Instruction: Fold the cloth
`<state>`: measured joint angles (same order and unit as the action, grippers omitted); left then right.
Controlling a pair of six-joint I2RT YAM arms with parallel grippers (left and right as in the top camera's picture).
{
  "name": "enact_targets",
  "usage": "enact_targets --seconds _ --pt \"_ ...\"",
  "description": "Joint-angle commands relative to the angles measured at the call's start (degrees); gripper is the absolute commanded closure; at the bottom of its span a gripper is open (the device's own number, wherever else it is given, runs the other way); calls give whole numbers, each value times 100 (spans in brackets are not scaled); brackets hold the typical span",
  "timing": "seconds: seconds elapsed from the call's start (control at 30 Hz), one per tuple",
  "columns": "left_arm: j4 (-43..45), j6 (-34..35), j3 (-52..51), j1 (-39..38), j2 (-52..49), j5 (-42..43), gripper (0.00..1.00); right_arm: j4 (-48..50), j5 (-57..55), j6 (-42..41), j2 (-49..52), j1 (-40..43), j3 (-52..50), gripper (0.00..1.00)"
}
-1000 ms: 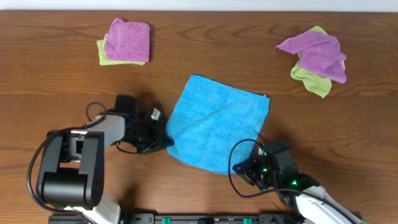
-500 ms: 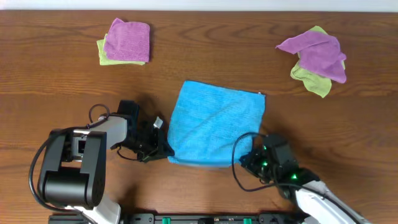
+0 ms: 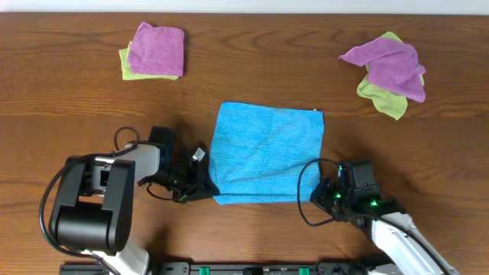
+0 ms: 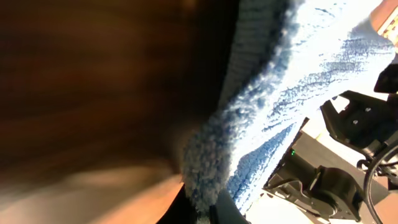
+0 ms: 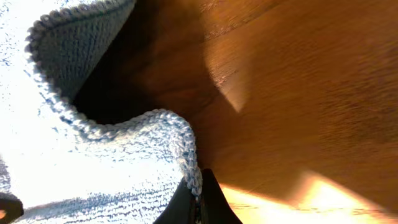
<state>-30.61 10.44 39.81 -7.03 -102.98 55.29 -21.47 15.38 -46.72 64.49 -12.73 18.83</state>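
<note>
The bright sky-blue square microfibre cloth point(image 3: 267, 153) lies mid-worktop, towards the near edge. The left gripper point(image 3: 206, 186) pinches its near-left corner and the right gripper point(image 3: 319, 195) its near-right corner, jaws clamped on fabric.

I am looking down on a brown wooden table point(image 3: 69, 107). At its far left, a folded purple cloth point(image 3: 158, 47) is lying on a light green cloth point(image 3: 126, 66) whose edge is peeking out beside it. At the far right, a crumpled purple cloth point(image 3: 390, 65) is sitting on a second green cloth point(image 3: 386, 101), which is sticking out below it. The two piles are lying well apart.
</note>
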Motion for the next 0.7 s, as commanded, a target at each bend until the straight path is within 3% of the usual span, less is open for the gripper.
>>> enact_targets --seconds 0.0,0.4,0.67 --pt "9 181 -76 -203 -28 28 94 -55 -275 157 -22 111 70 99" --pt "107 1259 -70 -463 1781 -490 94 -1134 -205 203 -1189 103 525 99" --pt "125 1709 -70 -463 2135 -608 94 -1261 -686 203 -1231 105 1034 99"
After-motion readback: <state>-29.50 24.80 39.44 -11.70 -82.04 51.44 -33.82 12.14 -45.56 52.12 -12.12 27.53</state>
